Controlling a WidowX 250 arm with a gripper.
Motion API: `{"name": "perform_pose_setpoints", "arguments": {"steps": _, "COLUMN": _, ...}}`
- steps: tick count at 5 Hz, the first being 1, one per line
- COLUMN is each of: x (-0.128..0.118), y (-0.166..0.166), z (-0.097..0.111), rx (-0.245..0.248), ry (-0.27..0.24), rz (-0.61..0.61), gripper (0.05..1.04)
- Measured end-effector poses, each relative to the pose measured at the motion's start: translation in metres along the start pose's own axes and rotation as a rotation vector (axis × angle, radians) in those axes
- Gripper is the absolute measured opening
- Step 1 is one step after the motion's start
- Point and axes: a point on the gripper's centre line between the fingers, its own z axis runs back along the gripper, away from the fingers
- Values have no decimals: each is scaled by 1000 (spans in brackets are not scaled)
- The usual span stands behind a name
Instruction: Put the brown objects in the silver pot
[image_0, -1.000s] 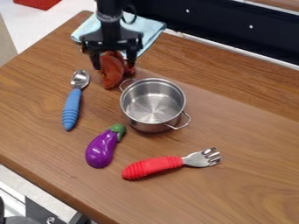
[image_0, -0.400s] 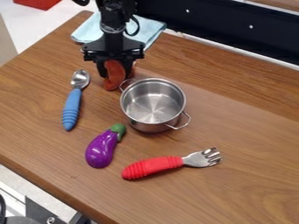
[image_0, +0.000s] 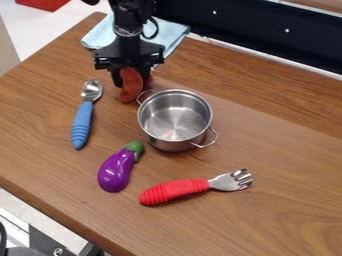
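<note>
Gripper (image_0: 132, 81) hangs at the far left, clamped on a brown object (image_0: 131, 91) beside the pot's far-left handle; a bit of reddish brown also shows behind its right side. Nearest on the desk (image_0: 280, 220) lies the fork (image_0: 175, 191), red handle left, tines right. Left of it and slightly farther is the purple eggplant (image_0: 116, 171), green stem towards the pot. Beyond them, the silver pot (image_0: 175, 120) stands upright. To its left lies the blue spoon (image_0: 82, 122), bowl at the far end. Behind the gripper is a light blue cloth (image_0: 172, 35).
</note>
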Motion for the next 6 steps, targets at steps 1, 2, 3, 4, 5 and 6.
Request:
{"name": "perform_pose_setpoints", "arguments": {"steps": 1, "x": 6, "y": 1, "z": 15, "rx": -34, "ry": -78, "rz": 87, "gripper": 528}}
{"name": "perform_pose_setpoints", "arguments": {"steps": 2, "x": 13, "y": 0, "z": 30, "rx": -63, "ry": -125, "rz": 146, "gripper": 526}}
{"name": "perform_pose_setpoints", "arguments": {"steps": 3, "x": 15, "y": -1, "z": 42, "rx": -96, "ry": -139, "rz": 187, "gripper": 526}}
{"name": "perform_pose_setpoints", "arguments": {"steps": 4, "x": 8, "y": -6, "z": 61, "rx": -163, "ry": -85, "rz": 163, "gripper": 526}}
{"name": "perform_pose_setpoints", "arguments": {"steps": 5, "x": -13, "y": -16, "z": 64, "rx": -197, "ry": -5, "rz": 96, "gripper": 526}}
{"name": "perform_pose_setpoints", "arguments": {"steps": 6, "x": -41, "y": -33, "z": 68, "rx": -211, "ry": 89, "rz": -23, "gripper": 526}}
